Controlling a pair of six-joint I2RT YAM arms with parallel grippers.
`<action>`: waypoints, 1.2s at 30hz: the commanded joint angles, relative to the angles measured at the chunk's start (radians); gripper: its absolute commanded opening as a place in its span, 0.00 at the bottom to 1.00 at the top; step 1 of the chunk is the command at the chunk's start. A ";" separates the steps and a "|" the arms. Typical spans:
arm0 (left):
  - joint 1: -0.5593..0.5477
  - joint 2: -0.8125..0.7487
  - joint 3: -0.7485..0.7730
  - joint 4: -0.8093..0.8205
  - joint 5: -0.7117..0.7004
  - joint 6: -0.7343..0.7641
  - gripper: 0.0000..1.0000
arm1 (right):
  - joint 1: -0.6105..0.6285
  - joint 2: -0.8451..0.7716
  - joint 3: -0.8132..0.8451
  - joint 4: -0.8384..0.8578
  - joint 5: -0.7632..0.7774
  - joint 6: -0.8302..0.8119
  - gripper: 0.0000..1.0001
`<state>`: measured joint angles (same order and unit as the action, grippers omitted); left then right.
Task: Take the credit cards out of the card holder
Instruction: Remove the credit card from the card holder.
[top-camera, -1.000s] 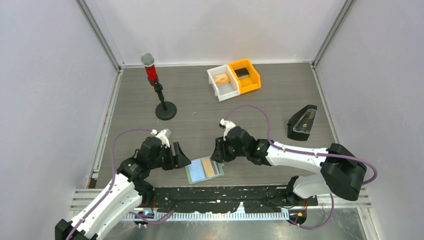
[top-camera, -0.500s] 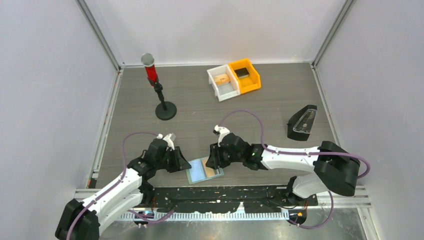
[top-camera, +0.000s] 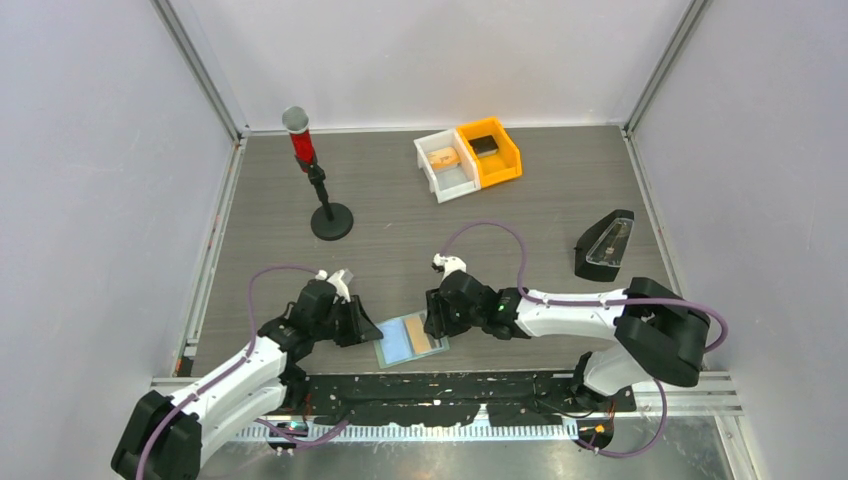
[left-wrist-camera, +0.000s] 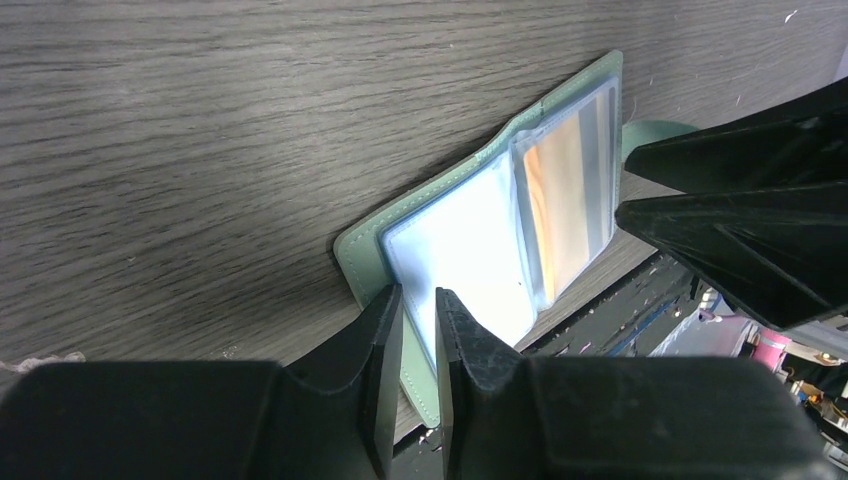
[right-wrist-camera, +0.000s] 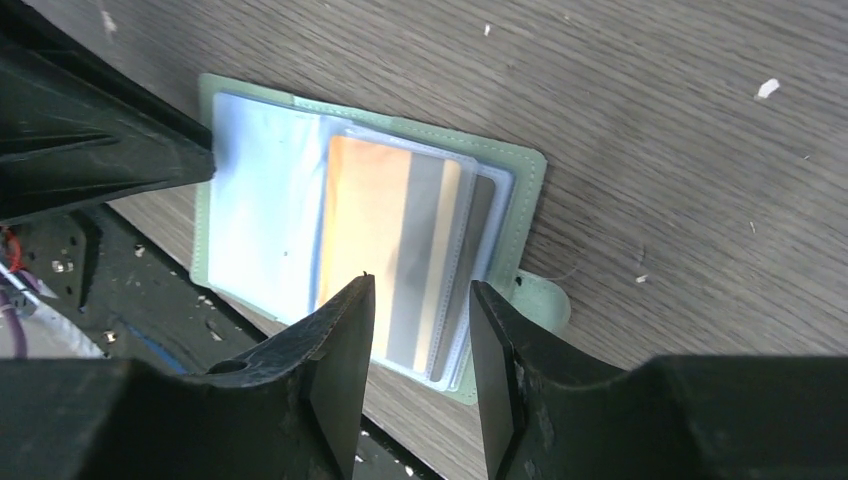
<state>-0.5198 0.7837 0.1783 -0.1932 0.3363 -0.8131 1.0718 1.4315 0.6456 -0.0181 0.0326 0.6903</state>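
The card holder (top-camera: 381, 350), pale green and unfolded, lies flat at the table's near edge. Its left pocket shows the light blue card (left-wrist-camera: 460, 250) (right-wrist-camera: 265, 220). Its right pocket shows the tan-orange card (right-wrist-camera: 370, 210) (left-wrist-camera: 560, 200). My left gripper (left-wrist-camera: 418, 300) (top-camera: 365, 327) is over the holder's left rim (left-wrist-camera: 360, 250). Its jaws are nearly together, with the green rim showing in the thin gap; whether they pinch it is unclear. My right gripper (right-wrist-camera: 422, 290) (top-camera: 432, 318) stands open over the right pocket's near end, with nothing clamped. The side tab (right-wrist-camera: 545, 300) sticks out to the right.
A microphone on a stand (top-camera: 318, 180) is at the back left. A white bin (top-camera: 445, 165) and an orange bin (top-camera: 490, 152) holding a black block sit at the back. A black dock (top-camera: 605, 245) is on the right. The black base plate (top-camera: 450, 385) borders the table edge under the holder's corner.
The left gripper's jaws have narrowed a lot and it has settled at the holder's left rim. The right gripper has moved lower over the holder's right pocket.
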 joint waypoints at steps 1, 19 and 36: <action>-0.002 -0.001 -0.016 0.032 0.009 -0.001 0.21 | 0.005 0.032 0.036 -0.016 0.037 -0.007 0.47; -0.002 0.003 -0.010 0.028 0.006 0.002 0.21 | 0.006 -0.025 0.085 -0.079 0.045 -0.032 0.45; -0.002 -0.001 -0.013 0.026 0.007 0.002 0.20 | 0.008 0.045 0.104 -0.029 0.025 -0.032 0.45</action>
<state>-0.5198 0.7834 0.1753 -0.1871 0.3378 -0.8127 1.0744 1.4601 0.7101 -0.0914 0.0502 0.6689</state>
